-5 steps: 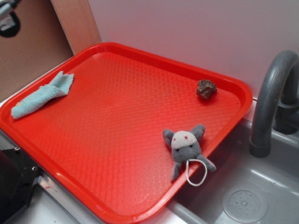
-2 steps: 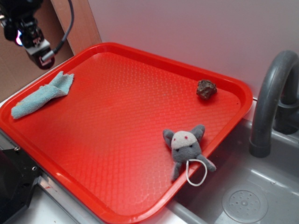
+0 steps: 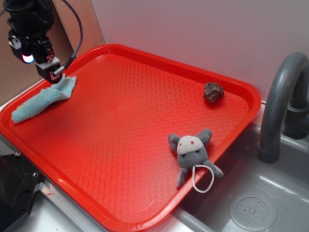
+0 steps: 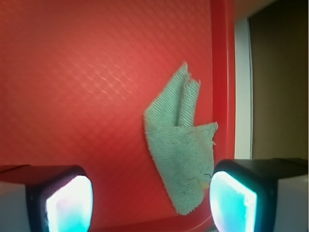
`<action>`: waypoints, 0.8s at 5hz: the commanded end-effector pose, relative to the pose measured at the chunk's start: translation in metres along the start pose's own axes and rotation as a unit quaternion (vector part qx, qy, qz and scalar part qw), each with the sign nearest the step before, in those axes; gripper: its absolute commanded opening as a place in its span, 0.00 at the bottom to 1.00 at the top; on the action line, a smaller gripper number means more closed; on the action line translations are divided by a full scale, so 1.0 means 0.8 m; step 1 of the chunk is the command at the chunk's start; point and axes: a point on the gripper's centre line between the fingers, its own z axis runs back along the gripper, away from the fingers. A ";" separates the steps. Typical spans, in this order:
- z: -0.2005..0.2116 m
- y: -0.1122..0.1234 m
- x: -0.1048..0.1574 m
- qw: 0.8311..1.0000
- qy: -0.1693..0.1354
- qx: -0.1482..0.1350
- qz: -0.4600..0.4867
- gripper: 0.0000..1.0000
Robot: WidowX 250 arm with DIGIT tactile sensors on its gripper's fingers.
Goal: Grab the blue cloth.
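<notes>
The blue cloth is a pale turquoise rumpled strip lying at the left end of the red tray, close to its rim. My gripper hangs just above the cloth's far end, black with a glowing light. In the wrist view the cloth lies flat on the tray, its near end reaching between my two lit fingers toward the right one. The gripper is open and holds nothing.
A grey plush mouse with a white loop lies near the tray's right front edge. A brown lump sits at the far right corner. A grey faucet and sink are to the right; a cardboard wall stands behind left.
My gripper has come into view from the upper left and dropped down and right, ending just over the cloth's far end. The cloth and other items have not moved.
</notes>
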 end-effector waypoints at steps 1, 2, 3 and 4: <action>-0.023 0.043 0.010 0.998 0.013 0.023 0.054 1.00; -0.041 0.045 0.014 0.998 0.029 0.031 0.054 1.00; -0.057 0.042 0.017 0.996 0.051 0.046 0.055 1.00; -0.064 0.041 0.029 0.996 0.064 0.038 0.046 1.00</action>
